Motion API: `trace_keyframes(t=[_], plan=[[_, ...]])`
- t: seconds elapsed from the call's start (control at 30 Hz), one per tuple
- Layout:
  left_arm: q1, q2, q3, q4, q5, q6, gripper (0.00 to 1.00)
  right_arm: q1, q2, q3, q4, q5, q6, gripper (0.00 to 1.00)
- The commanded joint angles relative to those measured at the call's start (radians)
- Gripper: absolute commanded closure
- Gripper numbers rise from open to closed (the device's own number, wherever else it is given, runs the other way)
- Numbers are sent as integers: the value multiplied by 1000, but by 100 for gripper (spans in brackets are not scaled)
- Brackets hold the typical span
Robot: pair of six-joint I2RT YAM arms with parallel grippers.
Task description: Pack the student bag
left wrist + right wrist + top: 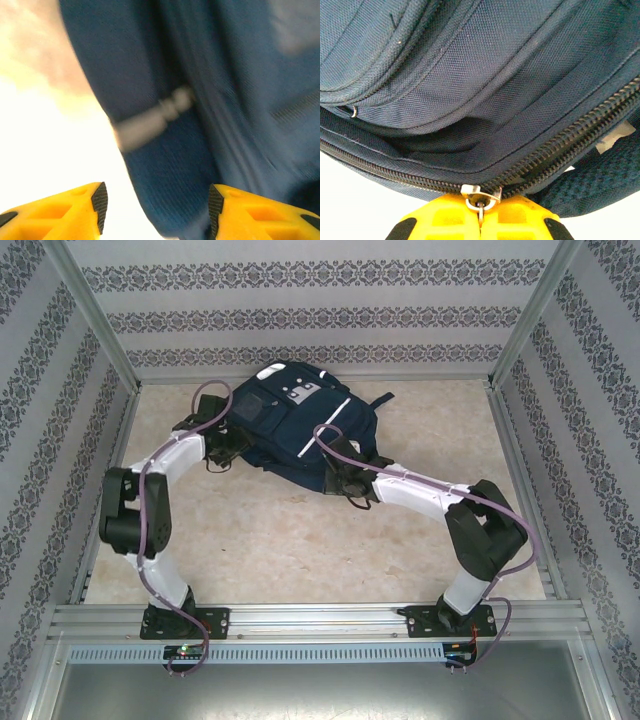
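Observation:
The student bag (300,420), a navy-blue backpack with white patches, lies at the back middle of the table. My left gripper (222,447) is at the bag's left side. In the left wrist view its yellow fingers (75,212) stand apart, open (157,207), with blurred blue fabric (190,150) and a grey strap end (150,120) just beyond them. My right gripper (345,477) is at the bag's near right edge. It is shut (480,217) on the metal zipper pull (480,199) of the bag's main zip (560,147).
The beige tabletop (300,540) lies between the bag and the arm bases. Patterned walls and aluminium posts (95,320) enclose the cell on three sides. A dark strap (380,398) trails from the bag's right side.

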State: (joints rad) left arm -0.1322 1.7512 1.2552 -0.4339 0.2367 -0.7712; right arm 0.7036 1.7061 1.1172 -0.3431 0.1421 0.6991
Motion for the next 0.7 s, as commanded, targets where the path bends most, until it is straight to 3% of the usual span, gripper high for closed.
trace_keyframes(t=[0.0,0.2,0.27,0.47,0.67], plan=[[-100,-117,-28,-69,-32,-75,42,14,7,33,-23,10,-15,100],[-272,-210,-58,-44,-62,-188,41,4,0,38,-17,-9,-27,100],[-311,-206,-85,16,-12,-244,43,1,-6,34,-16,-15,-27,100],[-426,-105,-96,157,43,-362,44,-2,-25,20,-6,-27,-30,100],[-455,5,-60,187,22,-405,42,0,-50,2,3,-38,-28,100]])
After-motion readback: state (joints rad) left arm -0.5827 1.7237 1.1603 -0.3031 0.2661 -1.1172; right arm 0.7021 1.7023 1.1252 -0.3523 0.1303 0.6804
